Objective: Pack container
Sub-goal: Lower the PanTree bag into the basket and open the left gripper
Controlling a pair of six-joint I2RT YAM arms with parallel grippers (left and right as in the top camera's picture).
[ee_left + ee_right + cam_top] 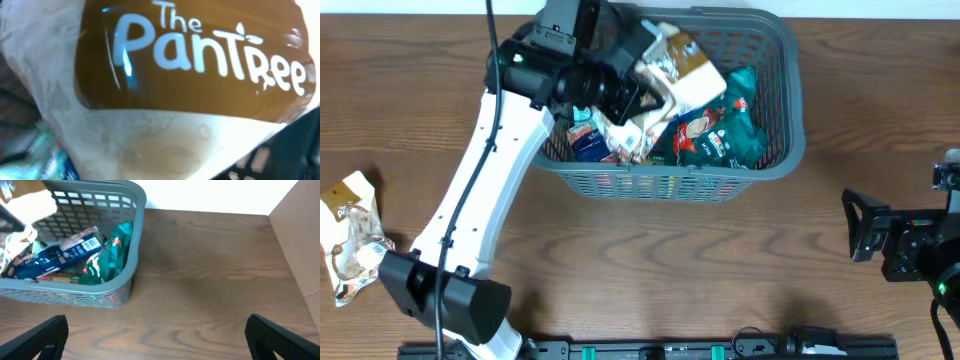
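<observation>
- Overhead: clamping the brown packet (pixel 685 65) in the left gripper (pixel 645 95), directly over the container (pixel 790 110); placing step, probably calling for lowering and letting go.
- Left wrist: filled by the packet (pixel 190 65); jaws unseen.
- Right wrist: idling with the right gripper (pixel 157 337) spread wide, container (pixel 125 210) ahead-left.

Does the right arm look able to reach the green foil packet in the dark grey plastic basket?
Probably yes. The right claw is open, bare table lies between, and the green foil packet sits uncovered at the right end of the basket; the left claw is further left.
</observation>
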